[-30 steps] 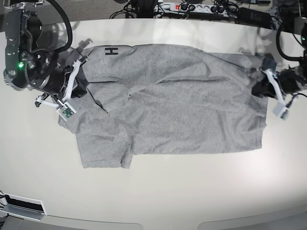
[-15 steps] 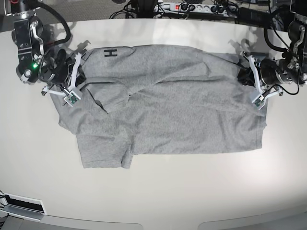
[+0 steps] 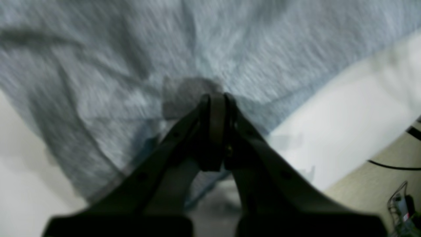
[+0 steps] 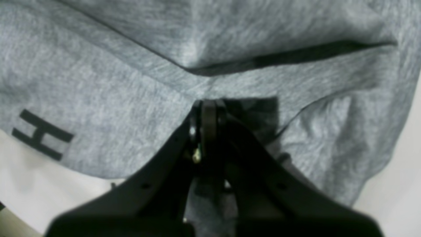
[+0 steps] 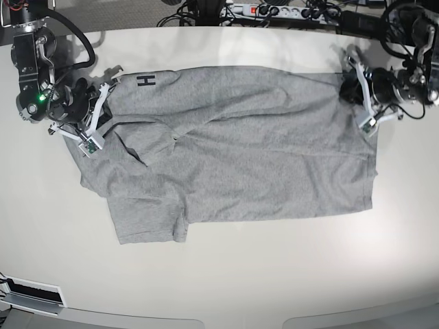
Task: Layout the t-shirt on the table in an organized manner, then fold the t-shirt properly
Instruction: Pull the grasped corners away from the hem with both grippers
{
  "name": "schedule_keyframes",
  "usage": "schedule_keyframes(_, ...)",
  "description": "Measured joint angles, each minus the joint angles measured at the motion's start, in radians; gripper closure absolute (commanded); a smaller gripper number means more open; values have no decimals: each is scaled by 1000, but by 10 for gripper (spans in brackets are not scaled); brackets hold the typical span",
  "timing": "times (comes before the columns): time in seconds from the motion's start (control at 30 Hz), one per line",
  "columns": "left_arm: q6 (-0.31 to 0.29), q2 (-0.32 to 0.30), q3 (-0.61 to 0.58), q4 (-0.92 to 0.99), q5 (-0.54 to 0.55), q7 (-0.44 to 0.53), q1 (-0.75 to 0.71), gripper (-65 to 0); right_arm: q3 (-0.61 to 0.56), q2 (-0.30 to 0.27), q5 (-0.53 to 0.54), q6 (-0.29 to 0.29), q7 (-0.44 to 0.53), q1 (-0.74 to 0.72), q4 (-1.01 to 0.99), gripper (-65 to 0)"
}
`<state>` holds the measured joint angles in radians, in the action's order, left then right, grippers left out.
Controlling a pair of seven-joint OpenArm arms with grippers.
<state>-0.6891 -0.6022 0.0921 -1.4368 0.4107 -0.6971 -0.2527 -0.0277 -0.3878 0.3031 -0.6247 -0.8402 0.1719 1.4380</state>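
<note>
The heather-grey t-shirt (image 5: 240, 151) lies spread across the off-white table (image 5: 240, 274), with one sleeve toward the front left and a black letter H (image 5: 145, 81) at its far left edge. My right gripper (image 5: 103, 110) sits at the shirt's left side, shut on a pinch of the fabric; in the right wrist view its tips (image 4: 207, 105) meet on the cloth (image 4: 98, 82) beside the H (image 4: 41, 138). At the shirt's far right corner my left gripper (image 5: 351, 92) is shut on the fabric; the blurred left wrist view shows its tips (image 3: 213, 98) pinching puckered cloth (image 3: 131, 49).
A power strip and tangled cables (image 5: 274, 10) run along the table's far edge. A white slotted fitting (image 5: 31, 296) sits at the front left corner. Bare table (image 3: 345, 108) and floor with a cable (image 3: 391, 166) show beyond the shirt's edge in the left wrist view.
Both grippers have moved toward the far edge. The right one has drawn the left side and the H further left. The left one has shifted up to the far right corner.
</note>
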Motion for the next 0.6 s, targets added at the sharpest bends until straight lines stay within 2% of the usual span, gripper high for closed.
schedule_keyframes(0.3, -1, -39, 2, -6, 10, 22, -74, 0, 4, -6, 49, 0, -31, 109, 85, 0)
schedule_keyframes(0.6, -4, -123, 0, -15, 34, -4, -127, 0, -2, -16, 46, 5, -123, 229, 223, 0)
